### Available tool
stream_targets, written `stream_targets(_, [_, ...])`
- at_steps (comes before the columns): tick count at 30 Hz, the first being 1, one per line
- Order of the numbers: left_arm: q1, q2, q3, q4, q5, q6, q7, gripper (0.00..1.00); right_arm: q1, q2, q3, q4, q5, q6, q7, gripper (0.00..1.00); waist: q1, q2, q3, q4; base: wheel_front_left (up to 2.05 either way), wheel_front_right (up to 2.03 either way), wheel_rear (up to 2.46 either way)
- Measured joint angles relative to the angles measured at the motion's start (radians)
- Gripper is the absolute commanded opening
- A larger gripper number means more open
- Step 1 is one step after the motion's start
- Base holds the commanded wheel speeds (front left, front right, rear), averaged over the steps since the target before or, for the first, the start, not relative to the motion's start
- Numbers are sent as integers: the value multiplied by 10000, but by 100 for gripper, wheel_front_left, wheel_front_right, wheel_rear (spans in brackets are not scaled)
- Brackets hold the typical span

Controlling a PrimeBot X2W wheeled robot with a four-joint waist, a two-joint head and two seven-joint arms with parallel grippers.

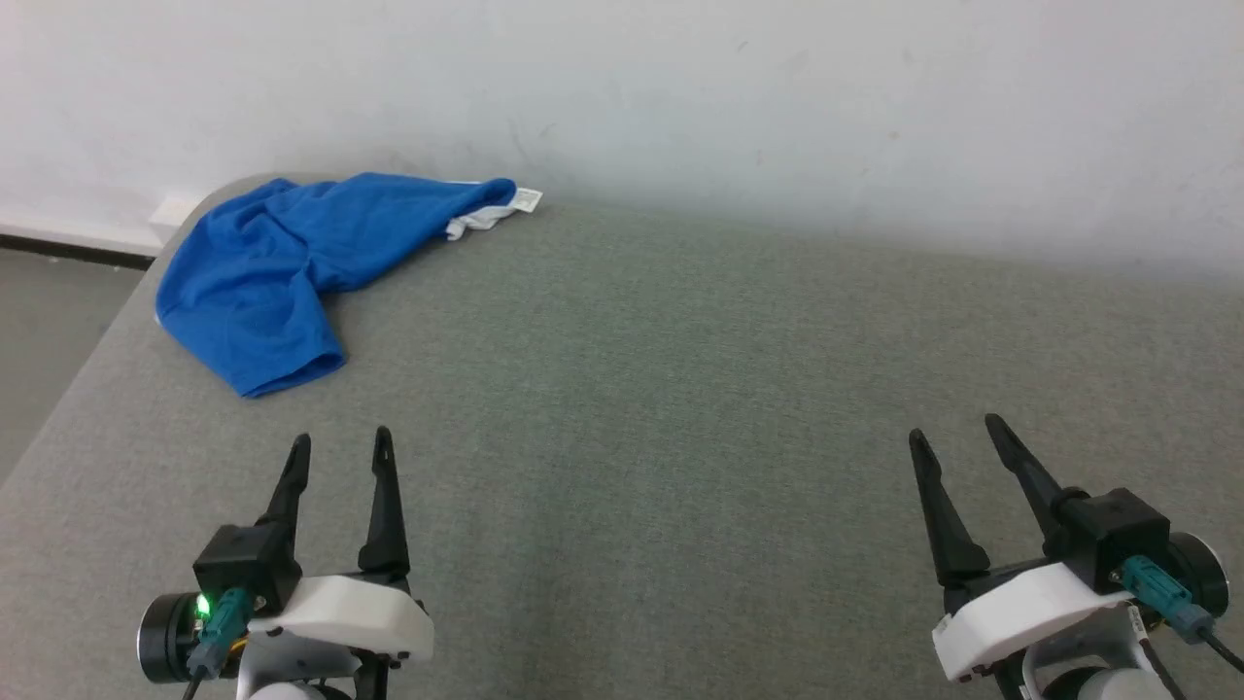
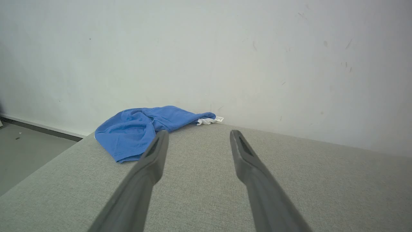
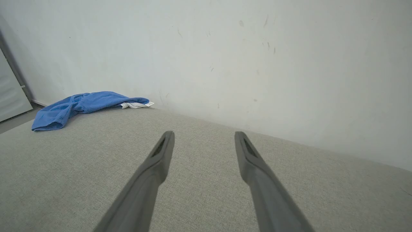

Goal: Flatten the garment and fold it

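in the head view the left gripper [image 1: 342, 437] sits at 7 o'clock and the right gripper [image 1: 954, 428] at 5 o'clock. both are well above the grey padded surface [image 1: 632, 408], fingers pointing toward 12 and 11 o'clock. each pair of fingers is spread apart and released, with nothing between them. the bottom edge cuts off the wrists and arms behind them.

a broad stretch of the surface runs from the fingertips toward 12 o'clock, as far as the white wall [image 1: 777, 97].

the garment [image 1: 282, 262] lies at 10 to 11 o'clock, well apart from both grippers, nearer the left one. it is crumpled, so its outline is hard to read. its white band [image 1: 476, 222] and label tag [image 1: 526, 199] point toward the wall. it sits at the rounded far-left corner, close to the edge where the surface drops to the floor [image 1: 49, 321].
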Motion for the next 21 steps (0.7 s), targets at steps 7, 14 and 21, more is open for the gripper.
stream_targets(7, [0,0,-19,123,-151,84,-123,100,-1,2,140,-105,-71,0,-13,100,0,0,73,445,0,0,0])
stream_targets(14, [-1,0,-46,249,-410,163,-274,100,-3,2,192,-305,-69,0,-29,100,0,0,163,918,0,0,0])
stream_targets(21, [-1,0,-77,401,-554,257,-418,100,-4,4,253,-435,-67,0,-82,100,0,0,252,1416,0,0,0])
